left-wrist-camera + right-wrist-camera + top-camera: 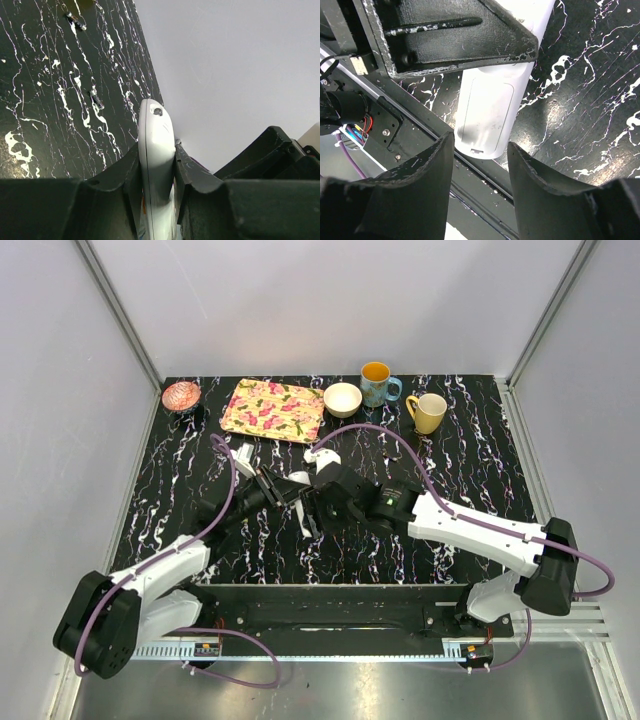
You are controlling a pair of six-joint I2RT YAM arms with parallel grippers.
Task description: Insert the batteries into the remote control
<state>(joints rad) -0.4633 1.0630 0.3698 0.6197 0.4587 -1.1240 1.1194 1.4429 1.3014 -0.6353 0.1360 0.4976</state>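
My left gripper (pixel 157 172) is shut on the remote control (pixel 156 145), a slim white bar that I see edge-on, its rounded end sticking out past the fingers above the black marbled table. In the right wrist view the remote control (pixel 490 115) shows its back with the outline of the battery door, and a left finger (pixel 445 35) crosses it higher up. My right gripper (pixel 480 150) is open, its fingertips either side of the remote's lower end without touching it. Two batteries (pixel 96 100) (pixel 75 21) lie on the table beyond. Both grippers meet at mid-table (pixel 295 490).
Along the back of the table stand a pink dish (pixel 181 396), a floral tray (pixel 272 410), a white bowl (pixel 343 399), a blue mug (pixel 377 385) and a yellow mug (pixel 428 412). The black mounting rail (pixel 330 600) runs along the near edge.
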